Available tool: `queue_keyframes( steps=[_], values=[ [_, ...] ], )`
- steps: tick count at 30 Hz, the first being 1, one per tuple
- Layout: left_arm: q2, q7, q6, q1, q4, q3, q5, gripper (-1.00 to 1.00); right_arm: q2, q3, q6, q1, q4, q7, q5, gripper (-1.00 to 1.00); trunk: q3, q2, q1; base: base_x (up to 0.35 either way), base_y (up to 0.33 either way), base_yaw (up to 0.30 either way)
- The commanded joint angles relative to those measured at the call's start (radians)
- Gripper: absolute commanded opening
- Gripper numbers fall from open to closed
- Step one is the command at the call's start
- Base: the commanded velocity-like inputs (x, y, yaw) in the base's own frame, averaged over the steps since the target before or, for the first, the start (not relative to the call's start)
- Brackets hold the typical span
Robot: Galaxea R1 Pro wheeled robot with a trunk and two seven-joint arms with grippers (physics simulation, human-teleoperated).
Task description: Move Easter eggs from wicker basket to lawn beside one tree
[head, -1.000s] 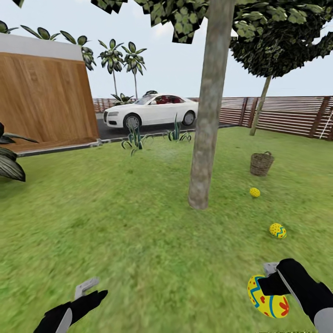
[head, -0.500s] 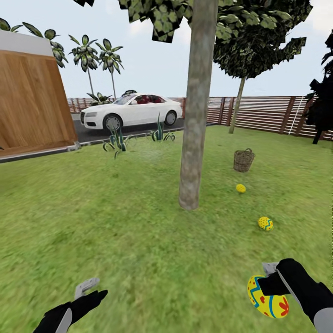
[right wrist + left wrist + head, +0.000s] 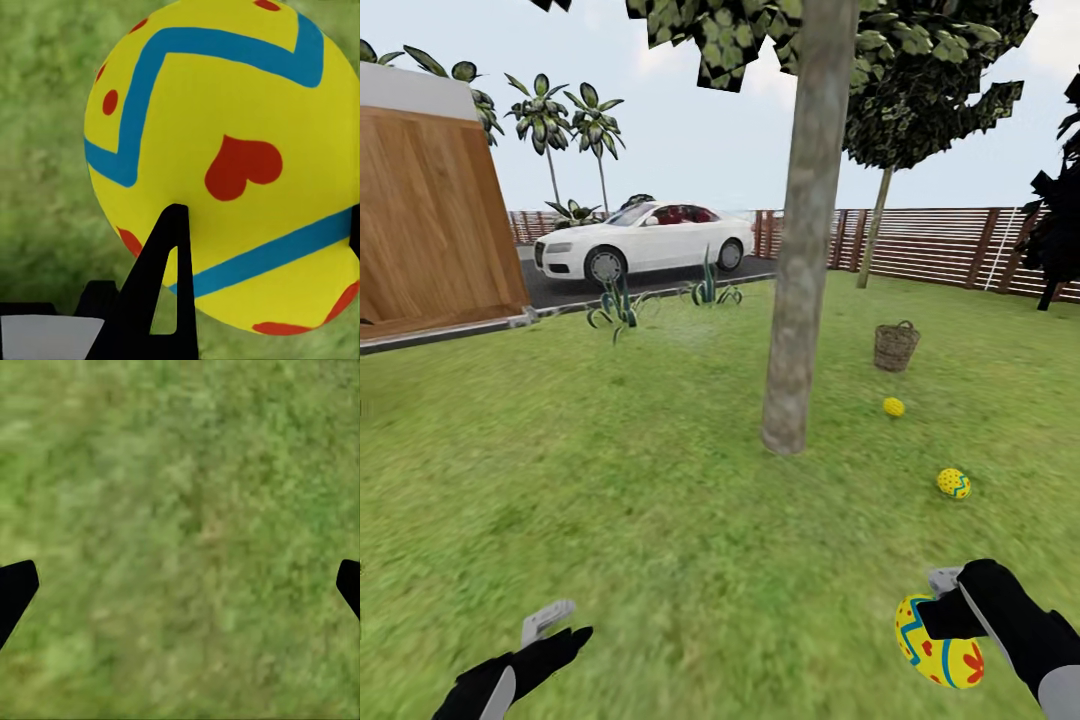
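While right pincer clamps glossy egg, woven basket, mottled lawn

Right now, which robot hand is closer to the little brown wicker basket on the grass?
The right gripper, holding a yellow egg, sits on the same side as the brown wicker basket. The left gripper hangs farther away, across the thick grey trunk.

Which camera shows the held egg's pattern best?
The right wrist view: the held egg looms close, blue zigzags and red marks sharp. The head view shows it small in the right claw. The left wrist view faces grass.
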Motion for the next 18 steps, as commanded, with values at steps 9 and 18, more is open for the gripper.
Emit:
queue_keyframes(
  steps=[9, 18],
  values=[
    [0.040, -0.017, 0.016, -0.001, -0.075, 0.010, 0.012, 1.00, 0.000, 0.002, 0.001, -0.001, 0.001, 0.001, 0.011, -1.00, -0.001, -0.001, 0.000, 0.317, 0.153, 0.000],
    [0.096, -0.020, 0.007, -0.001, -0.227, 0.011, 0.015, 1.00, -0.014, -0.013, -0.008, -0.001, 0.000, 0.012, -0.001, -1.00, -0.003, -0.001, 0.000, 0.322, 0.145, 0.000]
  ],
)
